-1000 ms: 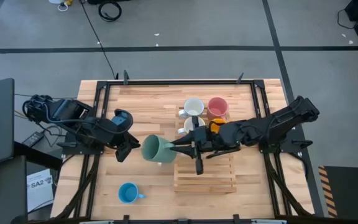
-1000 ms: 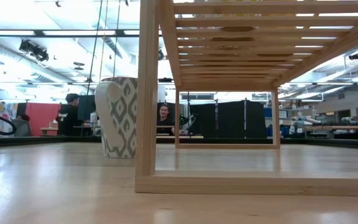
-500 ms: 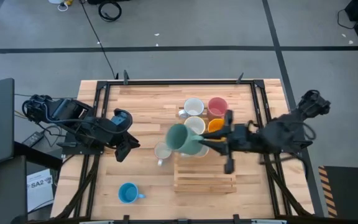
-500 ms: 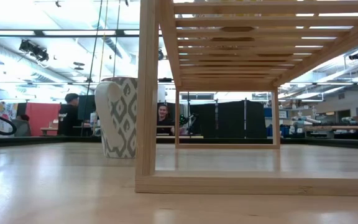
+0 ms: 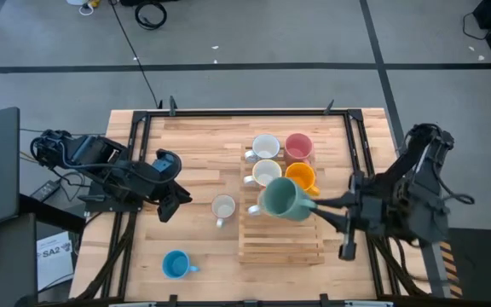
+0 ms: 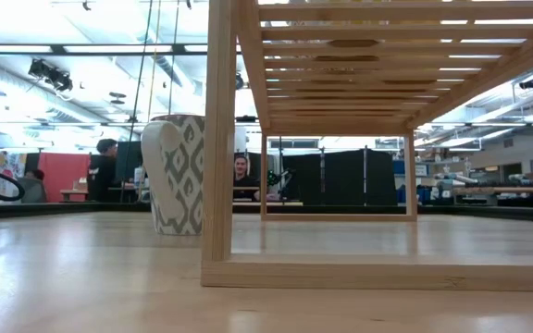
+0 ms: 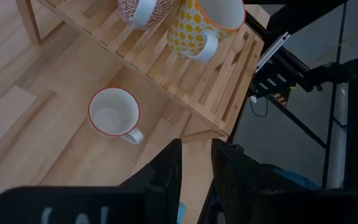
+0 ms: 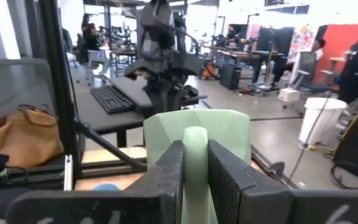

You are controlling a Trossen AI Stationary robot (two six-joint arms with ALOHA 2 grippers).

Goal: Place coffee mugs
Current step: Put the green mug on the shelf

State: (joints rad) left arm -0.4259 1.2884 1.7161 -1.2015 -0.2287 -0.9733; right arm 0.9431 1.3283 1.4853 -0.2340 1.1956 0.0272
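Right gripper [image 5: 314,205] pinched green mug [image 5: 281,199] by handle above wooden rack [image 5: 281,243]. Left gripper [image 5: 177,203] nearly closed, empty, over table [image 5: 194,136].

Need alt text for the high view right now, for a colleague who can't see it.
The right tool holds a green mug above the wooden rack, beside an orange mug. The left tool waits at table left; a blue mug sits near the front.

Four mugs [image 5: 285,160] are crowding the rack's [image 5: 280,241] far end, its near slats lying bare (a lone white mug [image 5: 223,207] standing just beside it).
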